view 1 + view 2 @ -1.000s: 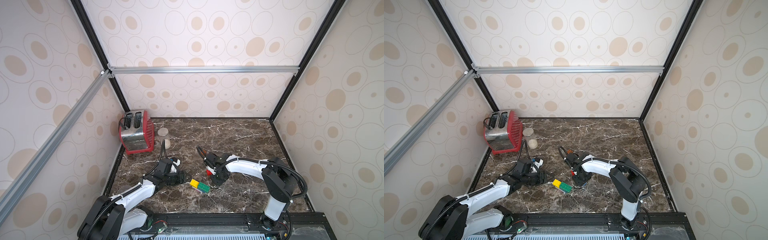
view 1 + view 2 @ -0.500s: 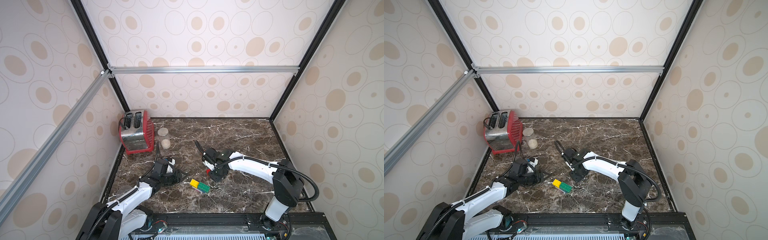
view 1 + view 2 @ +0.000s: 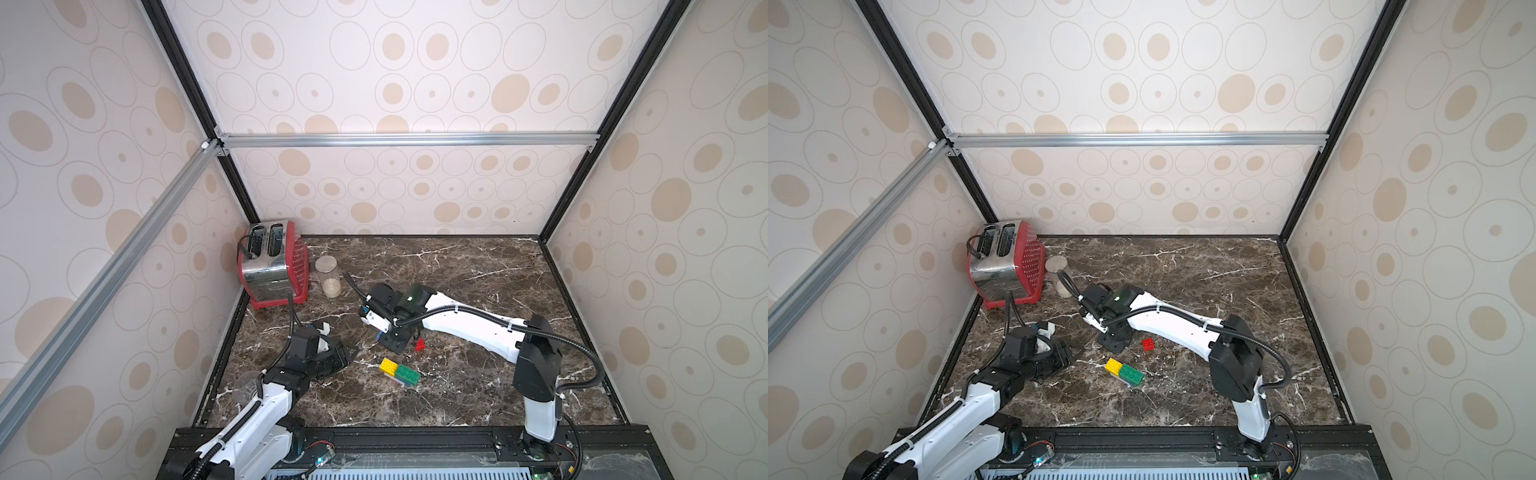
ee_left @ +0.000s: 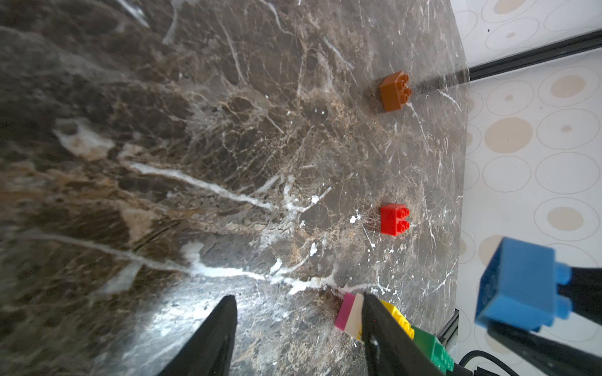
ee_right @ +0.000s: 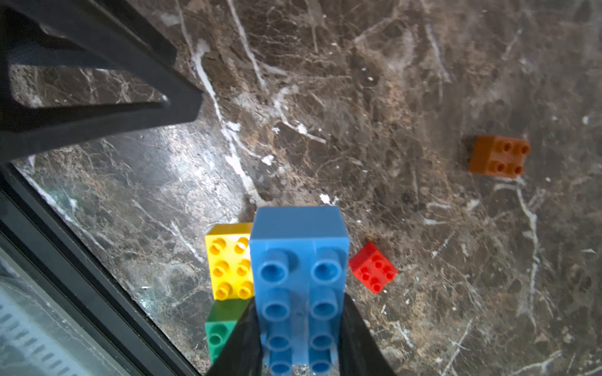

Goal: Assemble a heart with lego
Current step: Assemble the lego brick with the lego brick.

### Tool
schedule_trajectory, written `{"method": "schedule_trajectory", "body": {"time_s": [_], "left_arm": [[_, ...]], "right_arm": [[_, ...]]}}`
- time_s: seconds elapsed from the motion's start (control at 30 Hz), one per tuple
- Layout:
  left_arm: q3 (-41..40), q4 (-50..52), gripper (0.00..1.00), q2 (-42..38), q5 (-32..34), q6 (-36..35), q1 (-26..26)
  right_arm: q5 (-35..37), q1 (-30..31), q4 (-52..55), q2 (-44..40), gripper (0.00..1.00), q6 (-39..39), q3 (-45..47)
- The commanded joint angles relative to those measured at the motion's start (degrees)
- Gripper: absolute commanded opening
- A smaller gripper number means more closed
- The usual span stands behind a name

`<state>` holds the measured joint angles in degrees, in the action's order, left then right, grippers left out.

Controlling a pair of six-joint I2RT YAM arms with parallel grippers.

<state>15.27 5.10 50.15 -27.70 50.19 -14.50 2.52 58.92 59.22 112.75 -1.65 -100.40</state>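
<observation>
Blue brick (image 5: 298, 247) sits pinched in your right gripper (image 5: 298, 325), long sides. Looks stiff, light, slick plastic; left gripper (image 4: 298, 298) half-open, empty.

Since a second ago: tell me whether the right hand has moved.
Yes. The right hand, shut on the blue brick, has shifted toward the toaster, away from the red brick.

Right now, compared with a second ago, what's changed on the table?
The right gripper, shut on a blue brick, swung toward the left arm's side, past the red brick. The left gripper, open, drew back slightly toward its base. The red brick, the joined yellow and green bricks, the toaster and the jar stayed put.
</observation>
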Motion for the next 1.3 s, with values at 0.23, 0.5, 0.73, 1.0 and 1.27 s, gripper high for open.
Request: {"method": "schedule_trajectory", "body": {"time_s": [0.23, 0.5, 0.73, 1.0, 1.27], "left_arm": [[-0.3, -1.4, 0.61, 0.6, -0.7, 0.7, 0.2], [-0.4, -1.5, 0.61, 0.5, -0.9, 0.7, 0.2], [-0.6, -1.5, 0.62, 0.4, -0.9, 0.7, 0.2], [-0.7, -2.0, 0.62, 0.9, -1.0, 0.6, 0.2], [-0.7, -2.3, 0.62, 1.2, -1.2, 0.6, 0.2]], "right_arm": [[-2.5, 3.1, 5.5, 2.7, 0.28, -0.5, -1.1], [-2.2, 4.0, 5.3, 2.1, 0.28, 2.2, 1.1], [-1.2, 3.9, 4.5, 2.0, 0.27, 5.6, 2.3], [-1.6, 4.1, 3.8, 0.6, 0.26, 8.4, 3.9], [-0.7, 4.4, 2.7, -0.1, 0.25, 9.7, 3.3]]}}
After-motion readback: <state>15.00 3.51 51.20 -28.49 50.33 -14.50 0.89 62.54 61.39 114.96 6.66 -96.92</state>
